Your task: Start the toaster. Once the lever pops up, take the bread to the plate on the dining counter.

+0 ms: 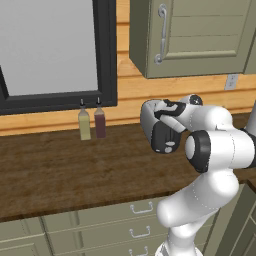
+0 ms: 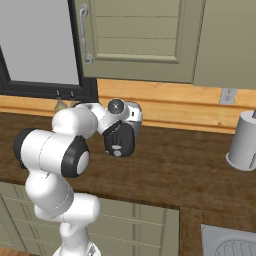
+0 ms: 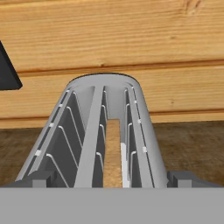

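The toaster [image 3: 105,131] lies right under my hand in the hand view, its two wire-lined slots running away toward the wood wall. A thin tan slice of bread [image 3: 113,153] stands sunk in the right slot. My gripper [image 3: 111,181] is open, its fingertips [image 3: 39,179] set wide apart over the toaster's near end, holding nothing. In the base views the toaster's glossy black end panel [image 1: 165,137] [image 2: 119,139] faces me beneath the hand. The lever is hidden. The plate and dining counter are out of view.
The toaster stands on a wood countertop [image 1: 75,165] over drawers with handles. Two bottles [image 1: 92,124] stand at the wall under a black-framed window [image 1: 50,50]. A grey cylinder [image 2: 245,140] and a sink corner [image 2: 230,242] lie to the right. Cabinets [image 2: 140,40] hang above.
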Robot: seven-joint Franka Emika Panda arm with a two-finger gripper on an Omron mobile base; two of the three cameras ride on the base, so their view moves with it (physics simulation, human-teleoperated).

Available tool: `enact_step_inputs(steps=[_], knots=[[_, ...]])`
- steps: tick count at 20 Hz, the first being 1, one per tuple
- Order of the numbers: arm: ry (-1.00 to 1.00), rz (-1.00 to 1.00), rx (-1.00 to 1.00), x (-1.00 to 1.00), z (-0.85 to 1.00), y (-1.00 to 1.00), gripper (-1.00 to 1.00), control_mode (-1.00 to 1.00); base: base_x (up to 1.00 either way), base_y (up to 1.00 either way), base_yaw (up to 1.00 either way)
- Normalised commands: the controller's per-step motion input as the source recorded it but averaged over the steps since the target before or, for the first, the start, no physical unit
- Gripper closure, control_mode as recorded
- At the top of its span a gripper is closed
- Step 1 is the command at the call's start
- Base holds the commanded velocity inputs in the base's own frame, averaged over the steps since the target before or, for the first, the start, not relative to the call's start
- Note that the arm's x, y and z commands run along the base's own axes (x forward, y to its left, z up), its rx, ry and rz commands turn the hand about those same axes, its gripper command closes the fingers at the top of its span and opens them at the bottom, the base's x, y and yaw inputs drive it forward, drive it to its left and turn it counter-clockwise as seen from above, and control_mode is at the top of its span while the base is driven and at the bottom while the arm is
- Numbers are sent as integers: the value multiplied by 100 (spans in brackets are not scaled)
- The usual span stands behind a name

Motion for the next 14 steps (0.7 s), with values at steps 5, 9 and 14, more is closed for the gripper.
enact_step_inputs(steps=[5, 9, 14], knots=[[0, 0, 0, 0, 0, 0, -100, -100, 0, 0, 0], [0, 0, 0, 0, 0, 0, -100, -100, 0, 0, 0], [0, 0, 0, 0, 0, 0, -100, -100, 0, 0, 0]])
